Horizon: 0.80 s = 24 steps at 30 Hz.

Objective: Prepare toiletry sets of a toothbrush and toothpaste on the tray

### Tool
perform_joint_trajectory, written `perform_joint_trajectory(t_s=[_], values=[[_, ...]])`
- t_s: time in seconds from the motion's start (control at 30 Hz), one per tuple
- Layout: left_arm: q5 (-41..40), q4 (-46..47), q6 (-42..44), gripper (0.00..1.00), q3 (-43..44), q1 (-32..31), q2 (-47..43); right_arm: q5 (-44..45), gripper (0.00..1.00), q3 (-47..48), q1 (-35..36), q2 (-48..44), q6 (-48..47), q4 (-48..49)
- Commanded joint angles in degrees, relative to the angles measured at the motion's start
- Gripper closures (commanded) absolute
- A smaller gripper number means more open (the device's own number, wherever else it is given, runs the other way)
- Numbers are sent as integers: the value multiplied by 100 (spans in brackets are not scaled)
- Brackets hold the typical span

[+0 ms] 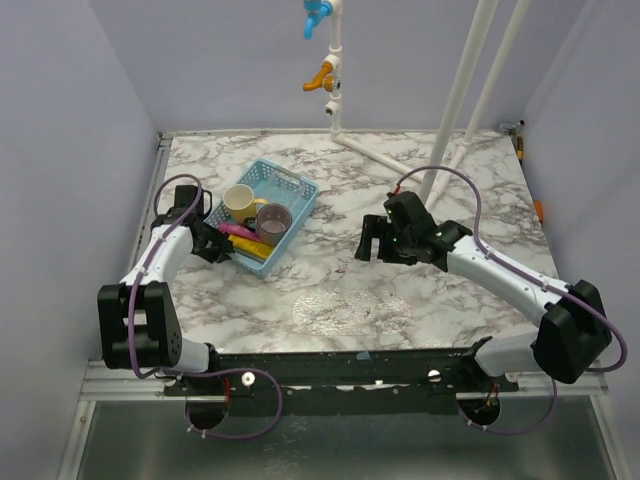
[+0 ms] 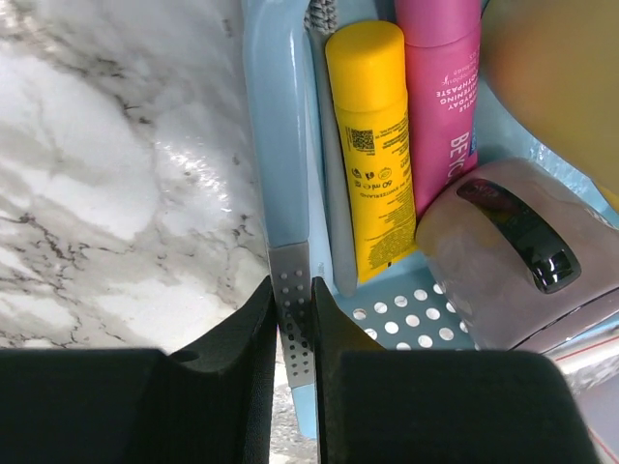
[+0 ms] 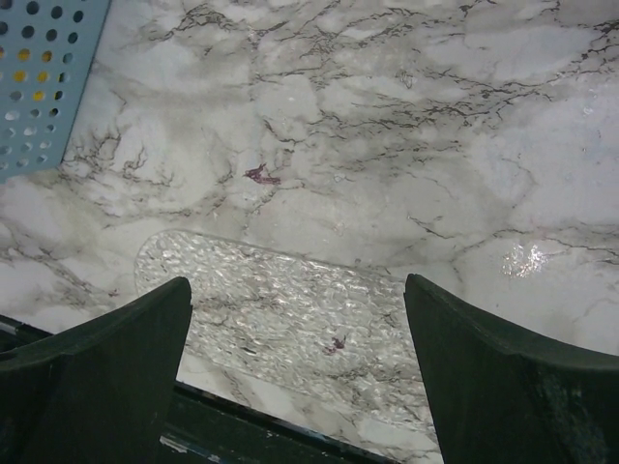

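My left gripper point(image 2: 295, 340) is shut on the grey dotted grip at the near-left edge of the light-blue basket point(image 1: 296, 186). Beside it in the basket lie a grey toothbrush point(image 2: 335, 193), a yellow toothpaste tube point(image 2: 372, 145) and a pink one point(image 2: 445, 97). The clear textured tray point(image 1: 350, 310) lies flat near the table's front edge, also seen in the right wrist view point(image 3: 280, 309). My right gripper point(image 1: 372, 243) hovers open over the marble behind the tray, nothing between its fingers.
A yellow mug point(image 1: 240, 200) and a mauve mug point(image 1: 273, 220) stand in the basket; the mauve mug point(image 2: 522, 261) sits right next to the tubes. White pipes point(image 1: 455, 110) rise at the back. A basket corner point(image 3: 39, 68) shows left of the right gripper.
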Motion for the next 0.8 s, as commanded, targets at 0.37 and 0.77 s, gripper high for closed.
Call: perform_joint_trajectory(t_s=[0.37,0.77], values=[[1020,137,1530,100,1156,-680,858,-445,6,-193,21,-734,-439,-490],[1385,149,2629,100,1783,-1340,1294,-672,6,-96,16,-1332,-759,-923]])
